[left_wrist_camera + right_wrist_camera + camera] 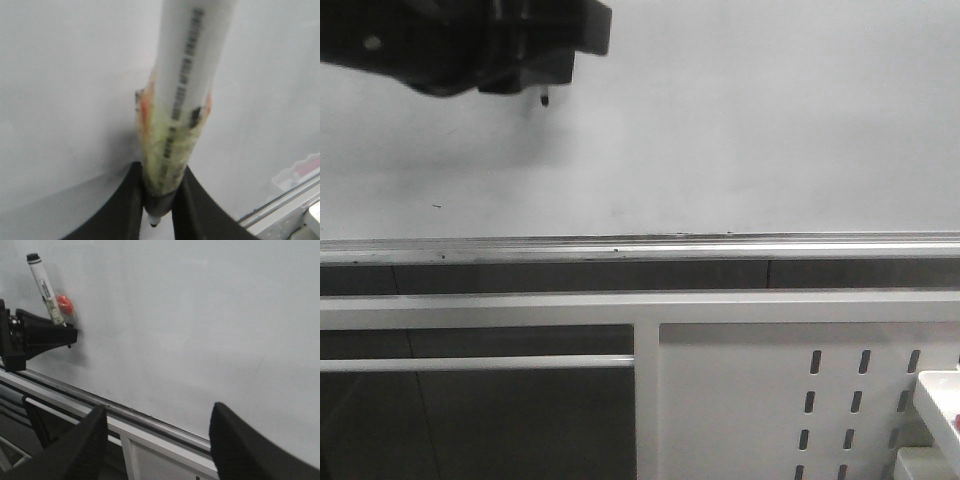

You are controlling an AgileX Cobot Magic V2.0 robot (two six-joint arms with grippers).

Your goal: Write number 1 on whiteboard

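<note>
Right gripper (157, 440) with fingers spread wide and nothing between them, silver ledge (720, 245) beyond, left gripper (542, 85) clamped on a white marker (190, 85), tip near the pale whiteboard (750, 130), no stroke visible

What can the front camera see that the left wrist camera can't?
Only the front view shows the white frame panel with slots under the silver ledge, and the left gripper from outside as a dark shape. Only the left wrist view shows the marker close up, its printed barrel clamped between the fingers. Both show the whiteboard, with no stroke visible, and the marker's tip.
</note>
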